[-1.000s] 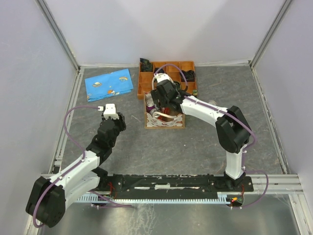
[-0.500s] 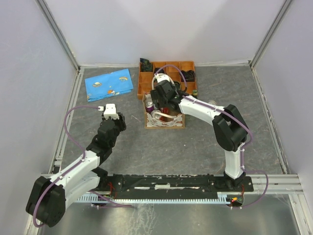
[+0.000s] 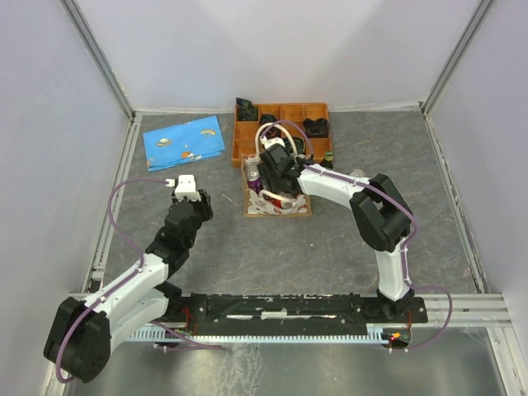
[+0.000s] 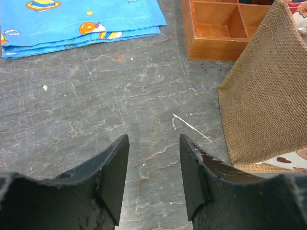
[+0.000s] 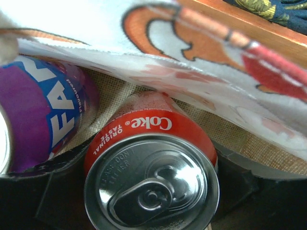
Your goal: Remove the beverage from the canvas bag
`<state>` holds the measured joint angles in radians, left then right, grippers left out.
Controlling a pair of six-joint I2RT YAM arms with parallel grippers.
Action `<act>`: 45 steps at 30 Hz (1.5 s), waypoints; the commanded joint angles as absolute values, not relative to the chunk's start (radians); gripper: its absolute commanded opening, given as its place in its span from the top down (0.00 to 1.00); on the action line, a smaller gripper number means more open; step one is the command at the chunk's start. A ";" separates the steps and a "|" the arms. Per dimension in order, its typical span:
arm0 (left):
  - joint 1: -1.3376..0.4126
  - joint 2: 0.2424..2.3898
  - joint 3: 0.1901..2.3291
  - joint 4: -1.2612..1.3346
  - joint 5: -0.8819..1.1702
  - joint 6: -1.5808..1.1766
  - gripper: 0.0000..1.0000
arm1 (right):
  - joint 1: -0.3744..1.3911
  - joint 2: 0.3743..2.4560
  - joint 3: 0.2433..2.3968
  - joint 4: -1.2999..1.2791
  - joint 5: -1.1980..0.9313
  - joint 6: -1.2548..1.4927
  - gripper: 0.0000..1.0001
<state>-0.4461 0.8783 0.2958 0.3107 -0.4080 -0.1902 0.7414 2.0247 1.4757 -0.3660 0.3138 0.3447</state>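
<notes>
The canvas bag (image 3: 289, 208) stands at mid table, in front of the orange tray. My right gripper (image 3: 269, 183) reaches down into its mouth. In the right wrist view a red Coke can (image 5: 151, 175) lies top-end towards the camera inside the bag, between my dark fingers (image 5: 237, 184), which flank it closely on both sides. A purple Fanta can (image 5: 43, 115) lies beside it on the left. The bag's patterned flap (image 5: 201, 67) hangs over both. My left gripper (image 4: 153, 143) is open and empty, low over the table left of the bag's burlap side (image 4: 264, 96).
An orange wooden compartment tray (image 3: 246, 132) with dark items stands just behind the bag, also in the left wrist view (image 4: 211, 33). A blue patterned cloth (image 3: 183, 142) lies at the back left. Grey walls close in the table.
My right gripper has moved deeper into the bag, and its arm has swung closer over it. The left arm has not moved.
</notes>
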 commanded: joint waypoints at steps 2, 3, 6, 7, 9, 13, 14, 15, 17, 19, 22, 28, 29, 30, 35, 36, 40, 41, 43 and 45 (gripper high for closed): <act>-0.442 0.865 0.313 0.357 -0.398 -0.230 0.46 | 0.758 2.021 1.465 -0.410 0.292 0.319 0.52; -0.443 0.864 0.313 0.357 -0.398 -0.231 0.46 | 0.758 2.017 1.468 -0.410 0.293 0.313 0.61; -0.443 0.860 0.311 0.356 -0.398 -0.233 0.46 | 0.758 2.003 1.491 -0.414 0.299 0.296 0.95; -0.443 0.860 0.310 0.356 -0.397 -0.233 0.46 | 0.758 1.996 1.499 -0.417 0.300 0.288 1.00; -0.443 0.859 0.311 0.356 -0.397 -0.233 0.46 | 0.759 1.979 1.518 -0.422 0.301 0.269 1.00; -0.442 0.860 0.312 0.356 -0.393 -0.235 0.46 | 0.758 1.922 1.564 -0.430 0.312 0.229 1.00; -0.442 0.861 0.312 0.356 -0.393 -0.235 0.46 | 0.758 1.906 1.581 -0.433 0.314 0.219 1.00; -0.443 0.861 0.313 0.357 -0.393 -0.235 0.46 | 0.758 1.892 1.596 -0.437 0.317 0.208 1.00; -0.443 0.863 0.312 0.357 -0.393 -0.234 0.46 | 0.758 1.862 1.632 -0.440 0.320 0.187 1.00; -0.443 0.863 0.313 0.357 -0.391 -0.236 0.46 | 0.758 1.833 1.660 -0.440 0.322 0.170 1.00; -0.443 0.862 0.313 0.359 -0.388 -0.236 0.46 | 0.758 1.790 1.693 -0.437 0.321 0.157 1.00; -0.443 0.867 0.313 0.362 -0.387 -0.236 0.46 | 0.759 1.704 1.700 -0.429 0.339 0.148 1.00; -0.443 0.867 0.313 0.363 -0.385 -0.236 0.46 | 0.758 1.683 1.691 -0.430 0.350 0.148 1.00; -0.442 0.867 0.313 0.364 -0.385 -0.237 0.46 | 0.758 1.659 1.676 -0.428 0.366 0.149 1.00; -0.443 0.875 0.314 0.373 -0.381 -0.233 0.46 | 0.758 1.501 1.546 -0.413 0.505 0.175 1.00; -0.443 0.878 0.316 0.375 -0.379 -0.233 0.46 | 0.758 1.466 1.514 -0.413 0.537 0.180 1.00; -0.442 0.882 0.314 0.383 -0.371 -0.235 0.46 | 0.759 1.308 1.357 -0.444 0.693 0.201 1.00; -0.443 0.883 0.313 0.384 -0.369 -0.236 0.46 | 0.758 1.271 1.324 -0.459 0.730 0.212 1.00; -0.442 0.884 0.310 0.388 -0.363 -0.239 0.47 | 0.757 1.198 1.248 -0.486 0.780 0.238 1.00; -0.442 0.885 0.309 0.391 -0.360 -0.241 0.47 | 0.756 1.129 1.179 -0.511 0.811 0.271 1.00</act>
<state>-0.4461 0.8799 0.2958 0.3260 -0.3801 -0.2012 0.7574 1.2659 1.2671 -0.5179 0.6373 0.2050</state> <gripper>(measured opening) 0.535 0.744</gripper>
